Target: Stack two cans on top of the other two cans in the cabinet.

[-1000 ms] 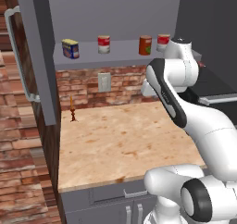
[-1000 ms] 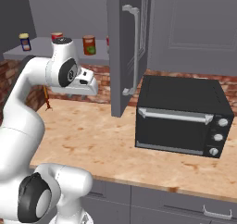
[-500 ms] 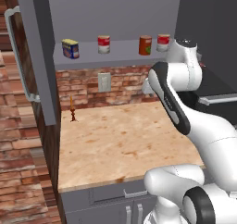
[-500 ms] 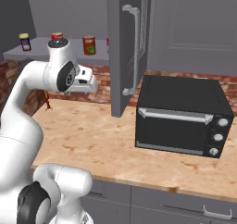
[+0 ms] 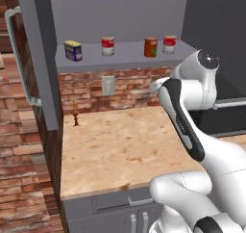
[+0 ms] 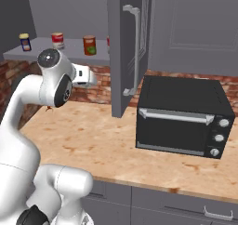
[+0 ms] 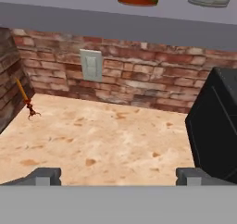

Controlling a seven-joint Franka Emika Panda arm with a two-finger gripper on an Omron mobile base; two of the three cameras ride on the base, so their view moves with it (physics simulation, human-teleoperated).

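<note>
A speckled tan stone counter (image 5: 120,145) is backed by a red brick wall (image 5: 129,85) carrying a pale wall switch plate (image 5: 108,84); a black toaster oven (image 6: 183,115) is seen at the counter's right end, and a thin orange candle on a small dark stand (image 5: 75,115) near the left wall. Above, the flat grey shelf of the large grey wall cabinet (image 5: 125,54) carries four cans in a row, all upright and apart: the squat blue can with yellow label (image 5: 73,50) at the left, a small red-and-white banded can (image 5: 107,46), the tall orange-red can with a green label patch (image 5: 151,47), and a second red-and-white banded can (image 5: 169,44) at the right. In the hand view the two-finger gripper (image 7: 118,177) is held with its jaws spread wide and nothing between them; the orange-red can is found at twelve o'clock at the top edge, the second banded can at about one o'clock, both well apart from the jaws. Compared with the frame a second ago, the arm's upper joint is seen lower and further right in the left base view; the cans are unmoved.
</note>
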